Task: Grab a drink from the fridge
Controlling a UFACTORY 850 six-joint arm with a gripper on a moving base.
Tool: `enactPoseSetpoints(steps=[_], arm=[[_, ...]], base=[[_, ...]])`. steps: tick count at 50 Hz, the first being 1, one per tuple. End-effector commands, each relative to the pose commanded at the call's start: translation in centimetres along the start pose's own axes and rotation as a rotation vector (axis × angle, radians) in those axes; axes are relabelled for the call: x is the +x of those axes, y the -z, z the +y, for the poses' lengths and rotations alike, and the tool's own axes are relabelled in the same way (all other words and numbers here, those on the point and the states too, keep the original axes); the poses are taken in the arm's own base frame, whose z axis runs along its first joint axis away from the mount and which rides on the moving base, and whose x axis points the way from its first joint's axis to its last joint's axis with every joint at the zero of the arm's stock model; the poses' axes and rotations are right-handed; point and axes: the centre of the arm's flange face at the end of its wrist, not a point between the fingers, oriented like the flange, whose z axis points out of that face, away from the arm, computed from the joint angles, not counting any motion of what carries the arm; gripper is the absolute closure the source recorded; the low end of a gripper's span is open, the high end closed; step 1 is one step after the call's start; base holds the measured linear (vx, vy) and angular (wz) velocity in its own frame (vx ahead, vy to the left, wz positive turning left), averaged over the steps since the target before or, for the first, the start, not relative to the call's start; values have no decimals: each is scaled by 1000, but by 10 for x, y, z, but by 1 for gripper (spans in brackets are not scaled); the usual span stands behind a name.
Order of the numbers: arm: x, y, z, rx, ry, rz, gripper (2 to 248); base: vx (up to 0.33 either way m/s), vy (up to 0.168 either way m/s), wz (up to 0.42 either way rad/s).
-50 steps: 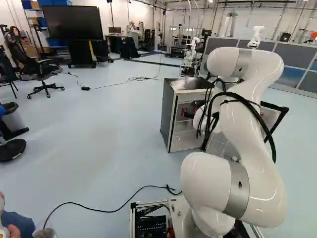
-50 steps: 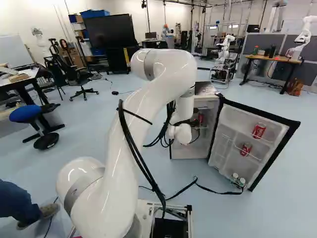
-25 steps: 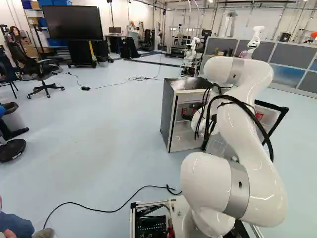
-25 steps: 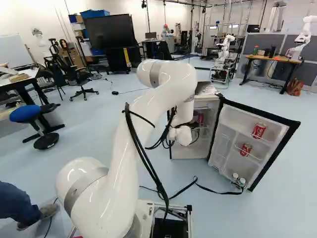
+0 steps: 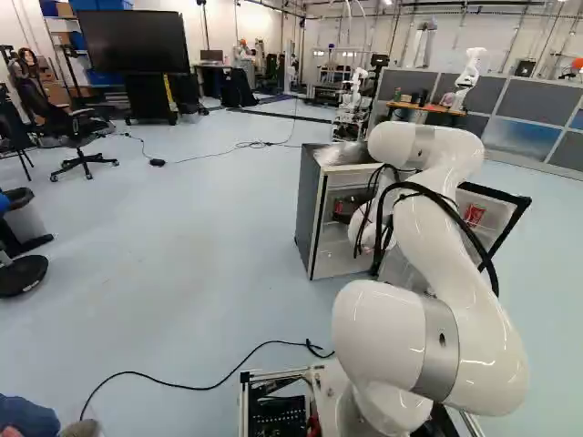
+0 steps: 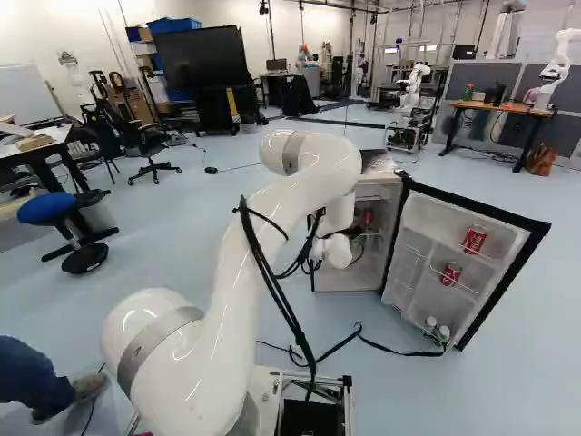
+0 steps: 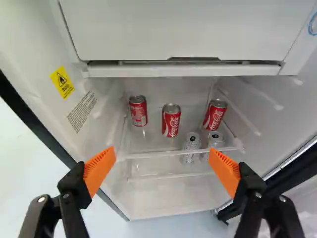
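Note:
In the left base view the gripper (image 5: pixel 346 208), partly covered by the arm, is at the opening of the fridge (image 5: pixel 308 216). Its fingers stand wide open in the wrist view, and the gripper (image 7: pixel 162 152) has nothing between its pads. Ahead of it, three red cans stand inside the fridge: one near the warning-label side (image 7: pixel 137 110), one in the middle (image 7: pixel 171 120), one toward the other side (image 7: pixel 215 114). Two silver cans (image 7: pixel 192 143) (image 7: pixel 216 139) are closer; which shelf bears them I cannot tell.
The open fridge door (image 6: pixel 419 221) holds two red cans (image 6: pixel 474 240) (image 6: pixel 451 273) and small bottles (image 6: pixel 431 323). A white compartment front (image 7: pixel 173 29) is above the cans. Another robot (image 6: pixel 414 86) stands beyond the fridge. A black strap (image 6: pixel 399 351) trails from the door.
The upper arm and elbow have come down, shifting left in the left base view and right in the right base view. Base, fridge and door have stayed put.

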Motion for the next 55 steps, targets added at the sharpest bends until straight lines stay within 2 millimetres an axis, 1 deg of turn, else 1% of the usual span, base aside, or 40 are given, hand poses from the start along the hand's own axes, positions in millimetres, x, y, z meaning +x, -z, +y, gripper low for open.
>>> enactPoseSetpoints(steps=[12, 17, 55], arm=[[-15, -20, 5, 0, 6, 11, 3], [-18, -28, 6, -1, 9, 18, 3], [-19, -76, 11, 6, 47, 74, 3]], base=[[0, 0, 0], [0, 0, 0], [0, 0, 0]])
